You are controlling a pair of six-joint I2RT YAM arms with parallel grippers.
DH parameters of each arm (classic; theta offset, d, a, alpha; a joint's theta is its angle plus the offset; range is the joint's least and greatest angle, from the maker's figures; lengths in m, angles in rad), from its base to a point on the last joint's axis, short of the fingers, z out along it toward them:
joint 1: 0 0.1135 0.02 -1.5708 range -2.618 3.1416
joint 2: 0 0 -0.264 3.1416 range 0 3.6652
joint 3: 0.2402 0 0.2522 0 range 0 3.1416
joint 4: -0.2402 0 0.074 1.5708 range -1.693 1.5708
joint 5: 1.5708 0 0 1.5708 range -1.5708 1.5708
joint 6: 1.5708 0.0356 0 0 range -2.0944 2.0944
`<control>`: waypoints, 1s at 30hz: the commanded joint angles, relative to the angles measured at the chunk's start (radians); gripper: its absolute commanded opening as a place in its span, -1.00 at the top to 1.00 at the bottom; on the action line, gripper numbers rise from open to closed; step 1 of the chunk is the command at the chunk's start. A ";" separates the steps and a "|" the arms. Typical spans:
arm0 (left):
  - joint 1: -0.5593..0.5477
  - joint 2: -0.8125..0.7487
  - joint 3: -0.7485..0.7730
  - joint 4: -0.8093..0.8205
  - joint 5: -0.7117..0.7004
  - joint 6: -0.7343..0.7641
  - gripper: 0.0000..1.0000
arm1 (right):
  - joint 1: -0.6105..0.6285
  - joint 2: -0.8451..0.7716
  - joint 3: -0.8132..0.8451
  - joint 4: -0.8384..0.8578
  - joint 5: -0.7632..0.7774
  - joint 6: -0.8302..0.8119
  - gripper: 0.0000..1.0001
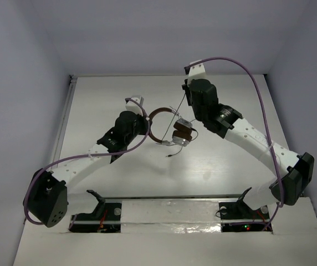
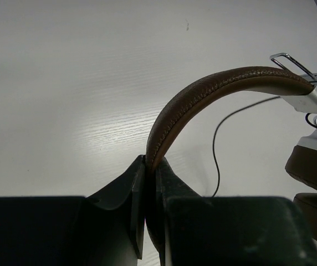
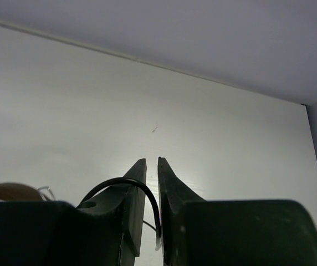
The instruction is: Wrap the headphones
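Observation:
The headphones are held up over mid-table, with a brown headband (image 1: pixel 157 113) arching left of the silver ear cups (image 1: pixel 181 134). My left gripper (image 1: pixel 147 126) is shut on the headband (image 2: pixel 203 91); both fingers pinch the leather edge at the left gripper (image 2: pixel 150 163). The ear pads (image 2: pixel 311 166) sit at the right of the left wrist view. The thin dark cord (image 2: pixel 216 149) runs up from the headphones to my right gripper. My right gripper (image 1: pixel 187 108) hovers just behind the ear cups. In the right wrist view the right gripper (image 3: pixel 152 162) stands slightly open, and the cord (image 3: pixel 122 182) loops over its left finger and down into the gap.
The cord's loose end (image 1: pixel 170 155) is in front of the ear cups. White walls close off the table at the back (image 3: pixel 147 61) and at the left (image 1: pixel 64 116). Purple arm cables (image 1: pixel 258 88) arc over the right side.

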 commanded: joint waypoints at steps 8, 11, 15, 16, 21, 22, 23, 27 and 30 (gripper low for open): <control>-0.004 -0.082 0.043 0.033 0.076 -0.007 1.00 | -0.150 -0.017 -0.034 0.165 -0.142 0.070 0.62; -0.004 -0.114 0.064 0.033 0.156 -0.004 1.00 | -0.181 -0.016 -0.066 0.187 -0.242 0.120 0.61; -0.004 -0.145 0.098 0.029 0.243 -0.012 1.00 | -0.190 0.007 -0.078 0.193 -0.357 0.151 0.60; -0.004 -0.165 0.102 0.027 0.254 -0.023 1.00 | -0.190 0.004 -0.092 0.199 -0.398 0.165 0.60; -0.004 -0.226 0.151 -0.003 0.236 -0.067 1.00 | -0.199 -0.059 -0.194 0.294 -0.529 0.284 0.71; -0.004 -0.244 0.159 -0.011 0.219 -0.072 1.00 | -0.199 -0.080 -0.208 0.315 -0.544 0.297 0.73; -0.004 -0.254 0.168 -0.023 0.203 -0.078 1.00 | -0.199 -0.091 -0.237 0.326 -0.548 0.304 0.75; -0.004 -0.260 0.236 -0.140 0.107 -0.052 1.00 | -0.209 -0.152 -0.290 0.354 -0.552 0.338 0.87; -0.004 -0.269 0.230 -0.129 0.107 -0.053 1.00 | -0.209 -0.185 -0.307 0.362 -0.555 0.344 0.95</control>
